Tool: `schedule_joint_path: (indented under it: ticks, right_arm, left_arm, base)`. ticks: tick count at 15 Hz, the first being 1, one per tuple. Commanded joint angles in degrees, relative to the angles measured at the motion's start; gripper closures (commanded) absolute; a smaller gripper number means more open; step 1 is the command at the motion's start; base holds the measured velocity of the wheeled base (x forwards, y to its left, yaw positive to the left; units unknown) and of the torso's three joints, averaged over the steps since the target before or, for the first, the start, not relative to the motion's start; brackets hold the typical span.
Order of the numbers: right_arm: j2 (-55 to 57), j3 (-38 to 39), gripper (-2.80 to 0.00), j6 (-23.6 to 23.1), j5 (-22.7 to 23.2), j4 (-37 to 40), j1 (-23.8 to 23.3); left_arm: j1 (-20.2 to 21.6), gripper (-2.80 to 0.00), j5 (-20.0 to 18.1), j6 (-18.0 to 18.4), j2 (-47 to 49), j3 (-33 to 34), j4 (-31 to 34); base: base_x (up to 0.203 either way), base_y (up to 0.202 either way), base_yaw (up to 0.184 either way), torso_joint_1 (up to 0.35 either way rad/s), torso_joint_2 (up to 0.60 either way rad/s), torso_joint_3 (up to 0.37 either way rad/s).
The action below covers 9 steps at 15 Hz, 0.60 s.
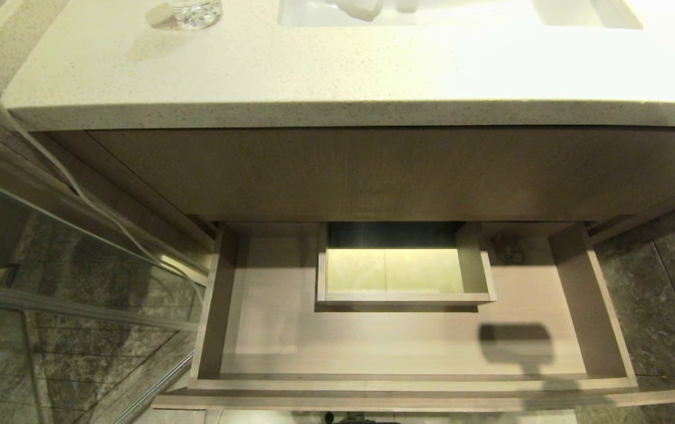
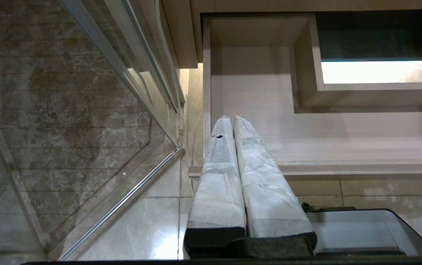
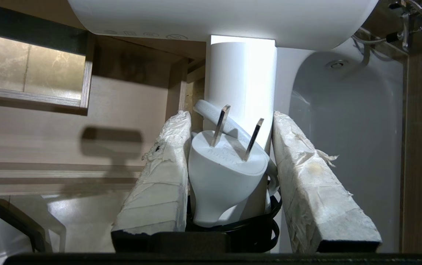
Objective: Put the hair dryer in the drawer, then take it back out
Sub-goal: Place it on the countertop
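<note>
Speckled pale desk (image 1: 313, 76) above the open drawer (image 1: 266, 330), pulled out over grey marbled floor tiles (image 1: 655, 306); a boxed cut-out (image 1: 402, 265) sits at mid-back. The hair dryer (image 3: 240, 81) is outside the drawer, its handle and plug (image 3: 225, 173) pinched between the right claw (image 3: 229, 121) fingers. Left claw (image 2: 231, 121), pressed together, points toward the drawer's near left corner.
</note>
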Motion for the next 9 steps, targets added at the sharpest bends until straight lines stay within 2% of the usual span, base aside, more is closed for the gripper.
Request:
schedule_joint_path:
  ticks: [1,4,9]
  right_arm:
    - [0.3,0.0,0.0,-0.1,0.0,-0.1,0.0]
    - [0.5,-0.2,0.0,-0.2,0.1,-0.5,0.1]
    - [0.4,-0.6,0.0,-0.2,0.1,-1.4,0.1]
  left_arm:
    - [0.0,0.0,0.0,0.0,0.0,0.0,0.0]
    - [0.0,0.0,0.0,0.0,0.0,0.0,0.0]
    - [0.0,0.0,0.0,0.0,0.0,0.0,0.0]
  base:
    - [0.0,0.0,0.0,0.066,-0.04,0.028]
    - [0.0,0.0,0.0,0.249,-0.05,0.201]
    - [0.0,0.0,0.0,0.348,-0.08,0.266]
